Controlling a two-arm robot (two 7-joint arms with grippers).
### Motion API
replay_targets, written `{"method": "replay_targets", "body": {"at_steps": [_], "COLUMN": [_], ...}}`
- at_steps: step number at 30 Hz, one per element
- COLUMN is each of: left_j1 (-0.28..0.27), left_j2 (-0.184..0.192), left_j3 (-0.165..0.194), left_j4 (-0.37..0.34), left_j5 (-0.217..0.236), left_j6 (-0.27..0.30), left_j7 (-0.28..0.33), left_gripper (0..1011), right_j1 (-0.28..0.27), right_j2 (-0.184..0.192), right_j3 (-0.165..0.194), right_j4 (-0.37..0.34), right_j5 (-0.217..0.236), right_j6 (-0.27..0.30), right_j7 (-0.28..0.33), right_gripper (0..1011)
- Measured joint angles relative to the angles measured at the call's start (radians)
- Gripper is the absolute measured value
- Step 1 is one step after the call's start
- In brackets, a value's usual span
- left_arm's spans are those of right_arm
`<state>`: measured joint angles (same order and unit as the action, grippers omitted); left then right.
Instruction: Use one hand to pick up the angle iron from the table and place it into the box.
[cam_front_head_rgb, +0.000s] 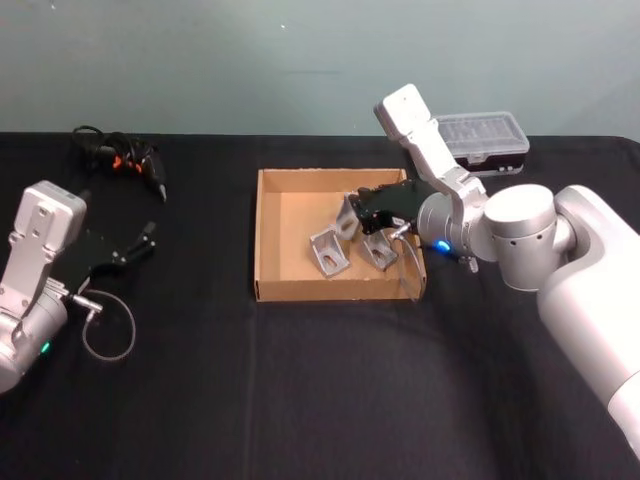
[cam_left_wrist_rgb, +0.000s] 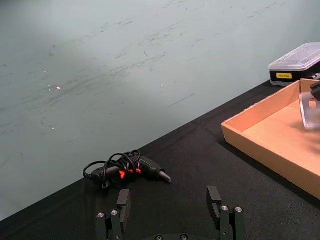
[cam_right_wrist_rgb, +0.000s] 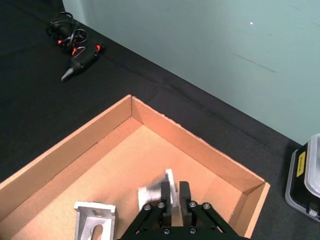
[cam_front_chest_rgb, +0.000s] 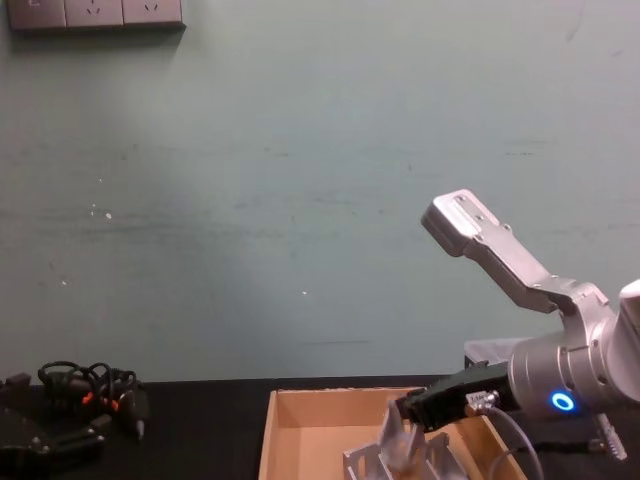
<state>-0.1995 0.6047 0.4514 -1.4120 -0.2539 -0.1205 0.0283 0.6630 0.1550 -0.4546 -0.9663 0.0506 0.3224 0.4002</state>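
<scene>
The tan cardboard box (cam_front_head_rgb: 290, 220) sits mid-table on the black table (cam_front_head_rgb: 300, 390). My right gripper (cam_front_head_rgb: 358, 215) reaches into it from the right and is shut on a silver angle iron (cam_front_head_rgb: 347, 220). In the right wrist view the fingers (cam_right_wrist_rgb: 165, 192) clamp that angle iron (cam_right_wrist_rgb: 152, 190) just over the box floor (cam_right_wrist_rgb: 130, 165). In the chest view the angle iron (cam_front_chest_rgb: 392, 440) hangs from the right gripper (cam_front_chest_rgb: 405, 412) inside the box (cam_front_chest_rgb: 300, 420). Two more angle irons (cam_front_head_rgb: 329, 252) (cam_front_head_rgb: 381, 250) lie in the box. My left gripper (cam_front_head_rgb: 140, 240) rests open at the far left.
A black corded tool with orange marks (cam_front_head_rgb: 125, 155) lies at the back left. A clear-lidded black case (cam_front_head_rgb: 485, 140) stands behind the box to the right. A thin cable loop (cam_front_head_rgb: 110, 325) lies by the left arm. The left gripper (cam_left_wrist_rgb: 168, 200) faces the tool (cam_left_wrist_rgb: 127, 170).
</scene>
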Motion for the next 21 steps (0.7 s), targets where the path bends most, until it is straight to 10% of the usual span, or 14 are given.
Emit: {"method": "replay_targets", "body": {"at_steps": [21], "left_j1": [0.0], "left_j2": [0.0], "left_j3": [0.0], "left_j4": [0.0], "left_j5": [0.0], "left_j6": [0.0], "left_j7": [0.0], "left_gripper": [1000], "right_j1": [-0.075], "right_j2": [0.017], "right_j3": [0.028], "right_j4": [-0.108], "right_j5": [-0.04], "right_j6": [-0.07], "right_j7": [-0.066], "right_gripper": [734]}}
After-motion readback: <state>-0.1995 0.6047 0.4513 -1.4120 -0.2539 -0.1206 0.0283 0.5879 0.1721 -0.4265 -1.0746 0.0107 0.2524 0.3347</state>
